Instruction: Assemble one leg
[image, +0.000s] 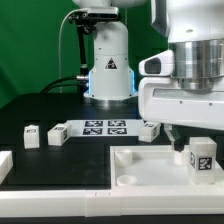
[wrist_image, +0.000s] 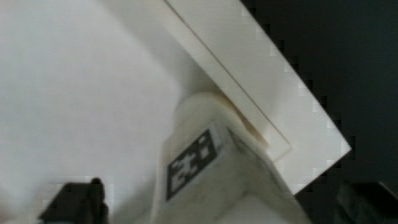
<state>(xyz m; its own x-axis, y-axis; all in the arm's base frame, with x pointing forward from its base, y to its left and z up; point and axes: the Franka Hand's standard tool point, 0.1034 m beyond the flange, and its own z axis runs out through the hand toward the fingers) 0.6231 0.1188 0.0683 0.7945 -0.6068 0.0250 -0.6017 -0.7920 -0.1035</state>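
- While the leg (image: 201, 157) stood upright over the near corner of the tabletop (image: 130, 165) at the exterior view's right, the gripper (image: 192, 148) hung directly above it; its tag faced the camera.
- In the wrist view the leg (wrist_image: 210, 150) lay against the raised rim of the tabletop (wrist_image: 71, 90), tag visible, close by the corner.
- The fingers were open, not pinching the leg; the wrist view showed a dark fingertip (wrist_image: 75, 200) at the frame's edge.
- Judged from these views, the leg had been carried to the corner, but its seating in the hole was not confirmed; insertion and tightening probably remained.
- Three further legs lay loose on the black table (image: 40, 110): one (image: 31, 134) and another (image: 58, 133) toward the exterior view's left, a third (image: 149, 129) just beside the marker board (image: 104, 126).
- Behind them stood the arm's base (image: 108, 70), with a green backdrop (image: 35, 40) beyond.
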